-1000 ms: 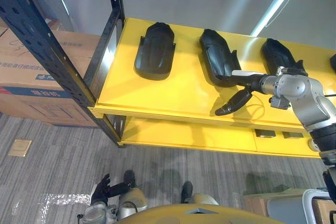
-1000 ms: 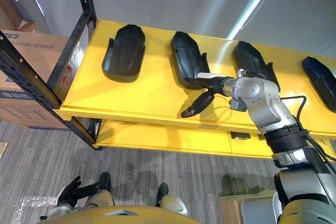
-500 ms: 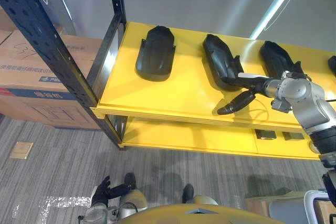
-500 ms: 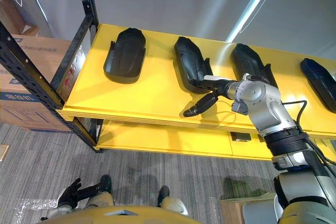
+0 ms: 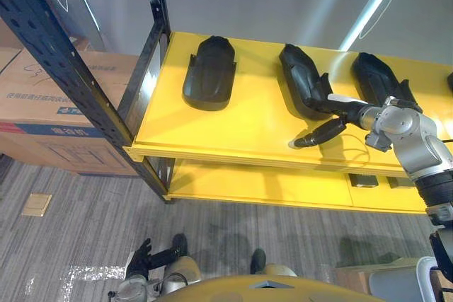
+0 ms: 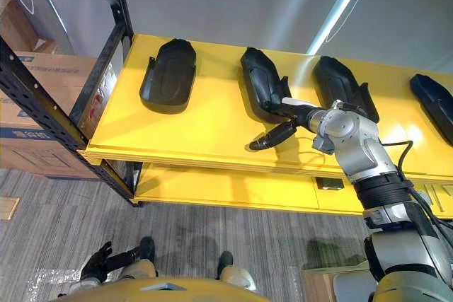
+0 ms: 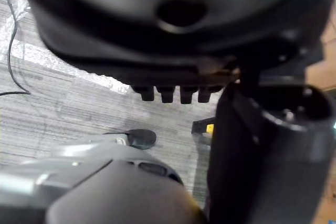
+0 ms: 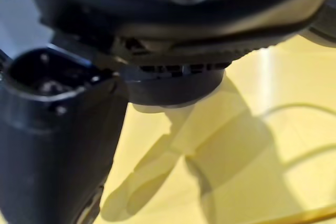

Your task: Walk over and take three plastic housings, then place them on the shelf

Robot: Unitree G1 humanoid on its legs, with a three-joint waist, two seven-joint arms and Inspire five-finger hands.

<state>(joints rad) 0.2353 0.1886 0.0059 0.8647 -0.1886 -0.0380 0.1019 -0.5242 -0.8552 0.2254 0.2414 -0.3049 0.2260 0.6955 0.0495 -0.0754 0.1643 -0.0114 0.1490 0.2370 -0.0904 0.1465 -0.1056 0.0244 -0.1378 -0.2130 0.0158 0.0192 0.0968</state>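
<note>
Several black plastic housings lie in a row on the yellow shelf [image 5: 233, 129]: a left one [image 5: 209, 72], a middle one [image 5: 303, 88] and a right one [image 5: 377, 79]. My right hand [image 5: 327, 119] reaches over the shelf at the near end of the middle housing. Its white-backed fingers rest against that end, while its black thumb points left just above the shelf surface, holding nothing. My left hand [image 5: 144, 258] hangs low over the floor with relaxed fingers, empty.
A black rack upright [image 5: 67, 58] stands at the left with cardboard boxes [image 5: 42, 104] behind it. Another yellow level [image 5: 269, 182] lies below the top shelf. Grey carpet [image 5: 85, 224] covers the floor in front.
My right hand's thumb has drawn in from the shelf's front edge toward the middle housing. The view has shifted slightly; the left hand is unchanged.
</note>
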